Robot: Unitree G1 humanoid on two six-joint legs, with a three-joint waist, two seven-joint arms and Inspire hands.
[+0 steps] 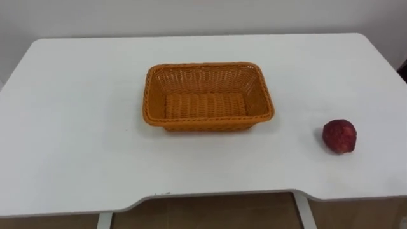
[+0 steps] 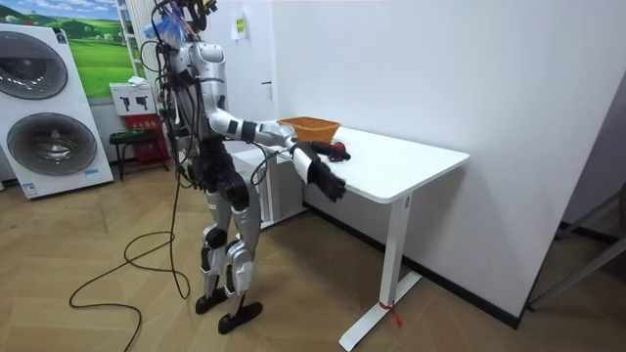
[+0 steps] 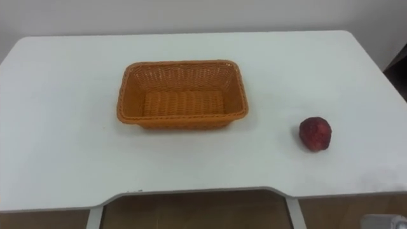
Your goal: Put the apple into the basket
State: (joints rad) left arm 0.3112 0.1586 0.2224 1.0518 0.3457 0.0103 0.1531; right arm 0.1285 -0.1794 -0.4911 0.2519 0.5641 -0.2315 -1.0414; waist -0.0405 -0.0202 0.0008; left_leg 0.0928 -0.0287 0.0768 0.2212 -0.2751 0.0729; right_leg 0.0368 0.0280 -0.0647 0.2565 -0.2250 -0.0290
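Observation:
A dark red apple (image 1: 339, 135) lies on the white table (image 1: 76, 127), towards its right side near the front edge; it also shows as the apple (image 3: 315, 133) and, in the room view, the apple (image 2: 339, 152). An orange wicker basket (image 1: 207, 119) stands in the middle of the table with nothing in it. In the room view I stand at the table's front edge, and my right hand (image 2: 330, 185) hangs just off that edge, a little above the tabletop's height, its fingers relaxed and holding nothing.
The table stands against a white wall (image 2: 411, 68). Its front edge has a curved cut-out (image 1: 210, 198) with white legs below. Washing machines (image 2: 49, 108) stand behind me at the room view's left.

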